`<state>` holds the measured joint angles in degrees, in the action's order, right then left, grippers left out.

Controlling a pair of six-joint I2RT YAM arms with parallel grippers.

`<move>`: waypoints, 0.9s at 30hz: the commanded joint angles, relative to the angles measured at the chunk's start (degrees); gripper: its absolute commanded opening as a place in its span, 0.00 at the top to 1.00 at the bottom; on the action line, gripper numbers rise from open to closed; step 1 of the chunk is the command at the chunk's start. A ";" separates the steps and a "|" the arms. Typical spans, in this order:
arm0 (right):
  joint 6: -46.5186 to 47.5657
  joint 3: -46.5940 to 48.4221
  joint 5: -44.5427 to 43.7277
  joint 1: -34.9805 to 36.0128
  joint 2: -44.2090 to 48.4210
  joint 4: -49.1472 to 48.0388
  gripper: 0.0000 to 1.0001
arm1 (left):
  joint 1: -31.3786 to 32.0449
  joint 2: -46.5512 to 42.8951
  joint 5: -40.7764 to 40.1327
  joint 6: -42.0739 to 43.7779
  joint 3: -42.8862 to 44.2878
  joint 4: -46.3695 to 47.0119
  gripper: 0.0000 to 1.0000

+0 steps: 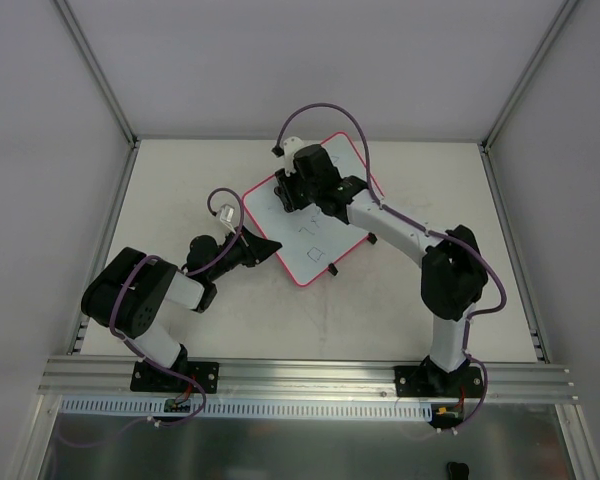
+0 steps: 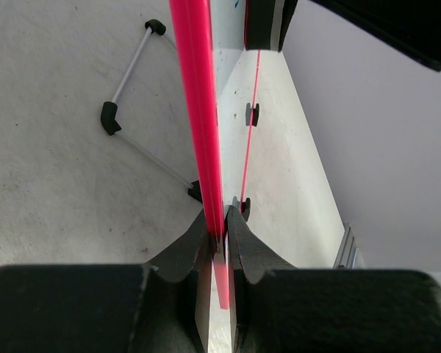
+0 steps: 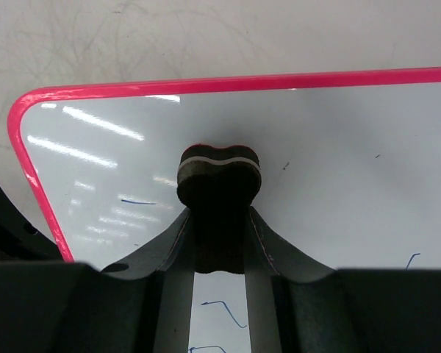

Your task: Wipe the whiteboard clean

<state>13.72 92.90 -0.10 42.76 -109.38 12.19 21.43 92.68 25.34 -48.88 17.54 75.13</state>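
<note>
Left gripper [image 2: 219,229]: my fingers clamp tight on the whiteboard [image 2: 198,110] at its pink edge.
Right gripper [image 3: 219,215]: my fingers pinch the eraser [image 3: 219,173] near its corner.

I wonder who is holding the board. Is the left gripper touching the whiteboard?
Touching. The left wrist view shows the left gripper with its jaws pinched shut on the whiteboard, right at its pink edge.

The whiteboard [image 1: 308,245] lies skewed toward the table's [image 1: 180,190] far edge. The left gripper [image 1: 268,246] grips its near-left edge. The right gripper's [image 1: 285,190] eraser [image 3: 218,173] sits, perhaps touching, by its left corner.
</note>
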 commanded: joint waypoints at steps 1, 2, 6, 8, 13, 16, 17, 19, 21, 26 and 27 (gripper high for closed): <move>0.17 -2.64 1.51 4.87 -0.13 3.63 1.00 | 1.42 -0.14 -0.56 3.53 -0.05 15.83 1.00; 0.26 -2.99 1.16 5.40 0.13 3.55 1.00 | 1.51 -0.05 -0.56 3.53 -0.05 15.83 1.00; -0.53 -2.73 3.26 7.07 0.14 3.81 1.00 | 1.68 -0.22 -0.56 3.79 0.04 15.83 1.00; -0.45 -2.73 3.87 7.51 -0.04 3.72 1.00 | 1.77 -0.40 -0.56 3.88 0.04 15.83 1.00; 1.75 -3.08 6.25 9.53 -0.04 4.25 1.00 | 1.77 -0.75 -0.12 4.06 0.21 15.83 1.00; 2.02 -3.17 5.81 9.53 0.31 5.04 1.00 | 1.77 -1.01 0.06 4.06 0.39 15.66 1.00; 2.10 -3.17 5.72 9.44 0.48 5.39 1.00 | 1.77 -0.93 0.14 4.06 0.39 15.66 1.00; 2.28 -3.34 5.29 9.27 0.57 5.83 1.00 | 1.77 -0.93 0.23 3.88 0.48 15.66 1.00; 1.58 -3.61 5.02 8.14 0.75 6.01 1.00 | 1.77 -0.93 0.23 3.71 0.48 15.66 1.00; -0.97 -4.92 5.73 4.09 1.28 6.01 1.00 | 1.77 -0.84 0.32 3.62 0.48 15.66 1.00; -1.32 -5.19 5.29 2.60 1.89 6.01 1.00 | 1.77 -0.93 0.32 3.71 0.39 15.66 1.00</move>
<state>14.57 90.26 3.57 48.16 -107.98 13.37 21.82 92.66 25.08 -48.84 17.50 75.16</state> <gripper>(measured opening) 0.311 0.081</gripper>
